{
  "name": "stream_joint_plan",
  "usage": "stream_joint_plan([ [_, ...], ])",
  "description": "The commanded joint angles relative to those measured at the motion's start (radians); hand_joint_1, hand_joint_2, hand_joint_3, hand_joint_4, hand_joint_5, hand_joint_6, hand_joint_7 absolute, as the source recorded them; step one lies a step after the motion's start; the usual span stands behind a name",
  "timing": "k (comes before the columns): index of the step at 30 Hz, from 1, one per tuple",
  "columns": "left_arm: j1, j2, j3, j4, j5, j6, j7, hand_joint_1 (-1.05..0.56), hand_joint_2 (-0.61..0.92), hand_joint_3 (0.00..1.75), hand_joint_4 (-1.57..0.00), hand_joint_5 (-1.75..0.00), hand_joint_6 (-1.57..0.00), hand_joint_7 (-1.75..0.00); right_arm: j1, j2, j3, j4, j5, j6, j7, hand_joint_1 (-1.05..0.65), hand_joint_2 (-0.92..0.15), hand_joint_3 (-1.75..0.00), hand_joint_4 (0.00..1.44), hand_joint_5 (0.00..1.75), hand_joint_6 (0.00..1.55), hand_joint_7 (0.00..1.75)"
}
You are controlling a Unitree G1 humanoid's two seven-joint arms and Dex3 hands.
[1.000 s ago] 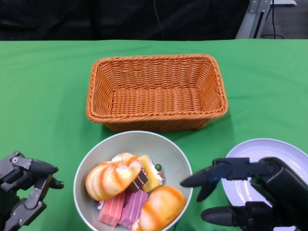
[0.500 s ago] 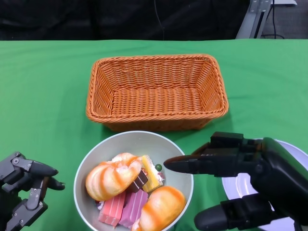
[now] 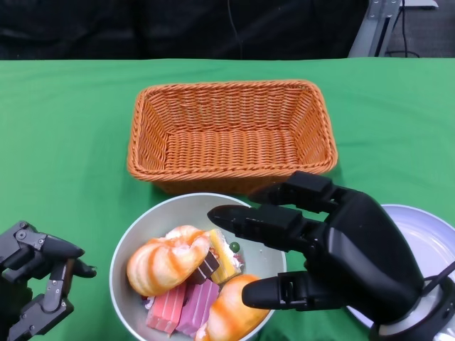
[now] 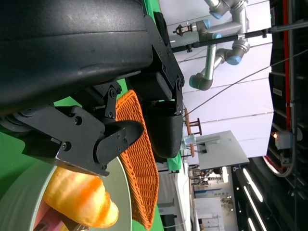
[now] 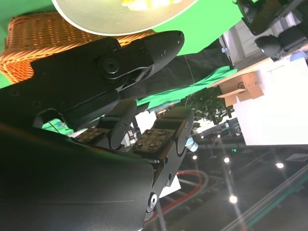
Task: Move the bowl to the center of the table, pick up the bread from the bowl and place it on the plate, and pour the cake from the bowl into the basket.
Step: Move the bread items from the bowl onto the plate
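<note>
A grey bowl [image 3: 173, 208] stands at the near middle of the table, holding two orange-striped bread buns, one [image 3: 165, 261] at its left and one [image 3: 229, 311] at its front right, among pink, yellow and brown cake pieces [image 3: 183, 304]. My right hand [image 3: 334, 250] hovers over the bowl's right rim, fingers spread toward the food and holding nothing; its thumb lies just above the front bun. My left hand [image 3: 34, 275] waits empty to the left of the bowl, fingers nearly closed. A white plate [image 3: 425, 229] is partly hidden behind the right hand. The wicker basket [image 3: 231, 131] sits empty behind the bowl.
Green cloth covers the table, with open room left and right of the basket. The left wrist view shows the bun [image 4: 81, 196] and the basket's side [image 4: 140, 163] past my fingers. The right wrist view shows the bowl's rim [image 5: 86, 25].
My right hand has swung left from above the plate to over the bowl's right side, now covering part of the plate. The left hand has barely shifted.
</note>
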Motion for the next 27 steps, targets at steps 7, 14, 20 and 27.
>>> stream_joint_plan([
  [7, 0.009, -0.007, -0.004, -0.012, -0.010, -0.002, 0.009, -0.06, 0.60, 0.93, -0.79, -1.40, -0.82, -1.14, -0.083, 0.055, 0.090, 0.107, -0.107, 0.091, -0.080, -0.75, -0.84, 0.00, 0.72, 0.34, 0.75, 0.01],
  [14, 0.011, -0.013, -0.012, -0.014, -0.007, -0.004, 0.006, -0.05, 0.65, 0.86, -0.79, -1.42, -0.82, -1.11, -0.170, 0.090, 0.166, 0.238, -0.097, 0.140, -0.103, -0.72, -0.83, 0.00, 0.77, 0.31, 0.73, 0.00],
  [20, 0.012, -0.016, -0.013, -0.015, -0.005, -0.004, 0.009, -0.04, 0.65, 0.86, -0.80, -1.41, -0.83, -1.10, -0.188, 0.080, 0.184, 0.257, -0.084, 0.156, -0.120, -0.72, -0.82, 0.00, 0.79, 0.29, 0.72, 0.00],
  [27, 0.011, -0.015, -0.009, -0.007, -0.001, -0.011, 0.010, -0.06, 0.67, 0.82, -0.79, -1.41, -0.83, -1.10, -0.226, 0.088, 0.219, 0.315, -0.065, 0.165, -0.119, -0.72, -0.82, 0.00, 0.80, 0.27, 0.72, 0.00],
])
